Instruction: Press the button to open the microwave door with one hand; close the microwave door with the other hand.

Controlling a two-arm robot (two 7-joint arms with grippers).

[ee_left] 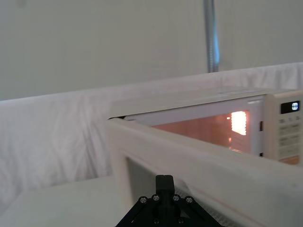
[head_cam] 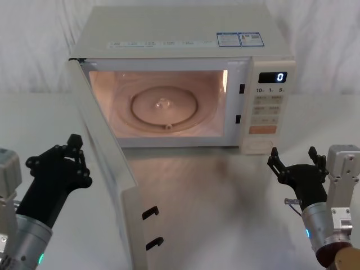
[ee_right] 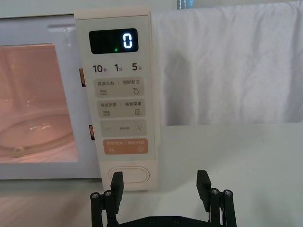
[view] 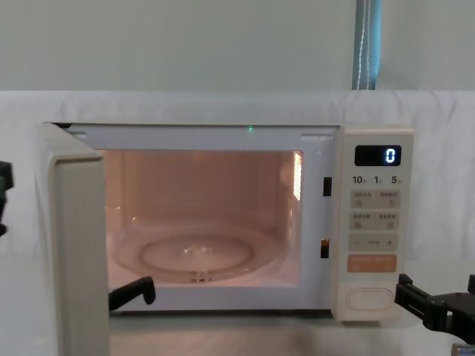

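Observation:
The microwave door (head_cam: 107,169) stands wide open, swung out toward me on its left hinge, and the lit cavity (head_cam: 163,101) shows its glass turntable. My left gripper (head_cam: 74,140) is shut, its tip close beside the door's outer face; whether it touches I cannot tell. In the left wrist view the shut fingers (ee_left: 164,182) point at the door (ee_left: 189,161). The cream oval button (ee_right: 129,175) sits at the bottom of the control panel (head_cam: 269,107). My right gripper (head_cam: 293,160) hangs open a short way in front of the button (head_cam: 260,145), apart from it.
The microwave (head_cam: 180,34) rests on a white table (head_cam: 214,197) with white cloth behind it. Two black latch hooks (head_cam: 151,212) stick out of the door's free edge. The display (ee_right: 113,41) reads 0. Bare tabletop lies between door and right gripper.

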